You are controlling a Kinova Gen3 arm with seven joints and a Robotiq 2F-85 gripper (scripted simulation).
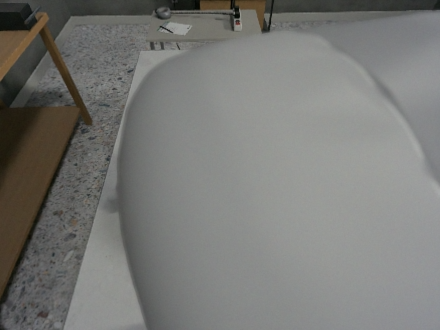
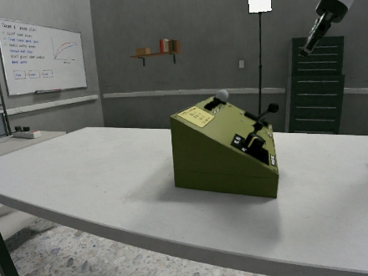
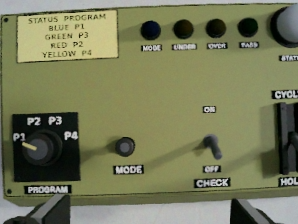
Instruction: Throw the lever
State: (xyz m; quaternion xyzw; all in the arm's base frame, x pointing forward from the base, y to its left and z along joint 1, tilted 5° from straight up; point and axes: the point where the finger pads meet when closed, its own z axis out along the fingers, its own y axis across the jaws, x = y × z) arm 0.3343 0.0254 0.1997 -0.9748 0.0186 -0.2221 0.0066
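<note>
An olive console (image 2: 226, 150) sits on the white table (image 2: 104, 176). Its lever (image 2: 268, 110), with a black ball top, leans toward the low end of the sloped panel. In the wrist view the lever slot (image 3: 289, 145) is cut off at the right edge, between the labels CYCLE and HOLD, with the handle nearer HOLD. My gripper (image 2: 309, 45) hangs high above and off the low end of the console, apart from it. It is open and empty; its fingertips show at the bottom of the wrist view.
The panel also carries a PROGRAM knob (image 3: 41, 147) at P1, a MODE button (image 3: 125, 146), a CHECK toggle (image 3: 214, 146) toward OFF, several lamps and a grey dome (image 3: 287, 22). My white arm (image 1: 280, 190) blocks most of the top view.
</note>
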